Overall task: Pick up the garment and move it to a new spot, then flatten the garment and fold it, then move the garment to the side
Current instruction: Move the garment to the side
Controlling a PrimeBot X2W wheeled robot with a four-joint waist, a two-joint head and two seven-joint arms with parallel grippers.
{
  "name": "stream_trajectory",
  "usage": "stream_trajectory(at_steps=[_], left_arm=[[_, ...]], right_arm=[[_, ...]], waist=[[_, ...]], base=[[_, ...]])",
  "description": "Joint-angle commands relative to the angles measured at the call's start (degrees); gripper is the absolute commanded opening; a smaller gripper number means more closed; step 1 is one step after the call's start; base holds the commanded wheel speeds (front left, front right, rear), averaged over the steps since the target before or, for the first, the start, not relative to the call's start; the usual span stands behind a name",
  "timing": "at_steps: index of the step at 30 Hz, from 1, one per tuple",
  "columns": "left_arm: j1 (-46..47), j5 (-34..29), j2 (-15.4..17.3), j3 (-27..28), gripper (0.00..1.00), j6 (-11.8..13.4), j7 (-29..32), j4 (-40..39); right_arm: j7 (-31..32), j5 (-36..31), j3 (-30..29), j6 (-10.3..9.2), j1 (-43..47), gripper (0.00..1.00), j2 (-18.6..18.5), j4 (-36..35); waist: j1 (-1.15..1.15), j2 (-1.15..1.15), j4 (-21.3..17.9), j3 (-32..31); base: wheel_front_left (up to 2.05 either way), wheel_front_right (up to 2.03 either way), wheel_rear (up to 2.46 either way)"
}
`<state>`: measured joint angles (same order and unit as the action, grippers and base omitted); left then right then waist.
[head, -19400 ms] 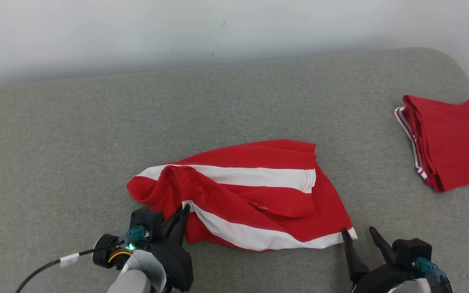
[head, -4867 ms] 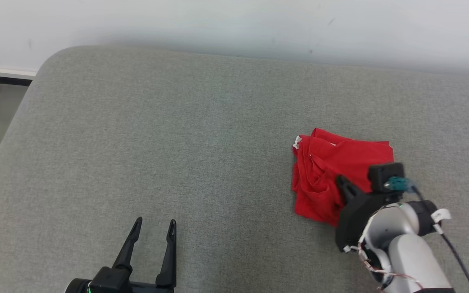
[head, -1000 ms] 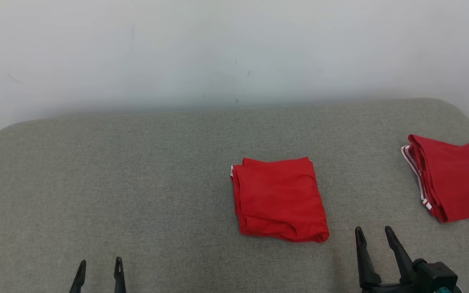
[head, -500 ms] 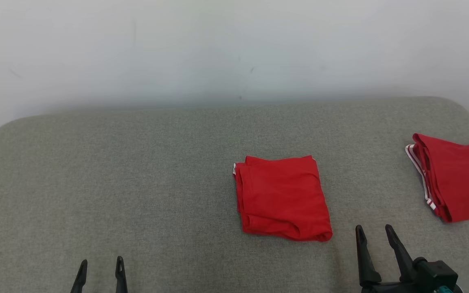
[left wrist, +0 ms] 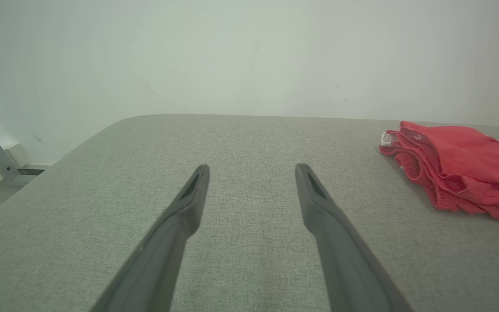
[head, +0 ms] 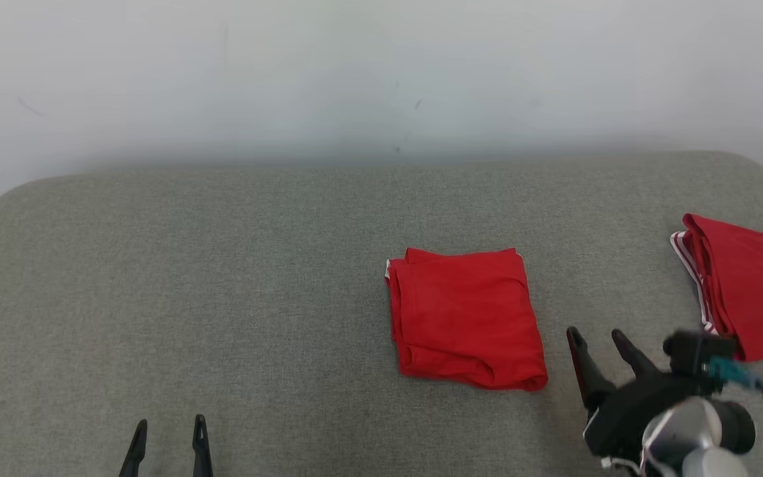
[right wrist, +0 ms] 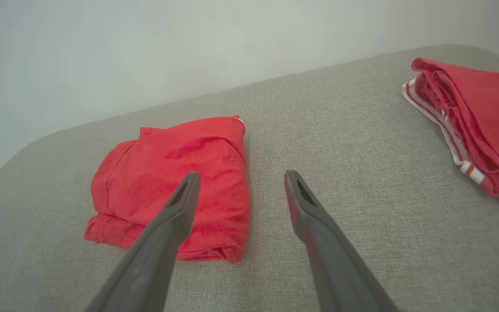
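While the right gripper (head: 598, 339) leans in just beside the garment (head: 466, 317), fingers spread and empty, the left gripper (head: 171, 429) hangs raised, likewise spread. Folded into a soft red square, the garment lies mid-way on the coarse grey cushion (head: 222, 278), well apart from a striped red pile (head: 746, 285).

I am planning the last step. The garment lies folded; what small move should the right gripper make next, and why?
Probably ease the right gripper toward the near right edge of the folded garment, to grasp it. The garment lies neatly folded and untouched, and the open gripper hangs just beside it, so only moving it aside seems left.
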<state>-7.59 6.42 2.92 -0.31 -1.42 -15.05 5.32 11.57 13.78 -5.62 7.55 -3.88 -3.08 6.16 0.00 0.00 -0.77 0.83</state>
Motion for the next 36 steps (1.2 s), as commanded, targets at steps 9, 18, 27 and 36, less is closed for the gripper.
stream_trajectory(at_steps=[9, 18, 27, 36], left_arm=[[2.0, 0.5, -0.1, -1.7, 1.0, -0.4, -0.1, -0.5], [3.4, 0.9, -0.1, -2.1, 1.0, -0.3, -0.1, -0.9], [4.7, 1.1, -0.1, -3.1, 1.0, -0.2, -0.2, -1.3], [6.8, 1.2, -0.1, -3.7, 1.0, -0.8, -0.1, -0.8]], right_arm=[[30.1, -3.4, -5.4, -0.11, -11.6, 1.0, 0.3, 0.3], [41.8, -8.6, -8.8, -0.11, -19.5, 1.0, -0.5, 6.8], [39.9, -9.0, -11.4, -0.11, -22.8, 1.0, -0.2, 11.8], [38.6, -9.2, -9.7, -0.11, -24.6, 1.0, 0.3, 17.9]], waist=[[0.0, 0.0, 2.1, 1.3], [0.0, 0.0, 5.3, 4.5], [0.0, 0.0, 7.3, 8.3], [0.0, 0.0, 8.1, 11.4]], base=[[0.0, 0.0, 0.0], [0.0, 0.0, 0.0], [0.0, 0.0, 0.0], [0.0, 0.0, 0.0]])
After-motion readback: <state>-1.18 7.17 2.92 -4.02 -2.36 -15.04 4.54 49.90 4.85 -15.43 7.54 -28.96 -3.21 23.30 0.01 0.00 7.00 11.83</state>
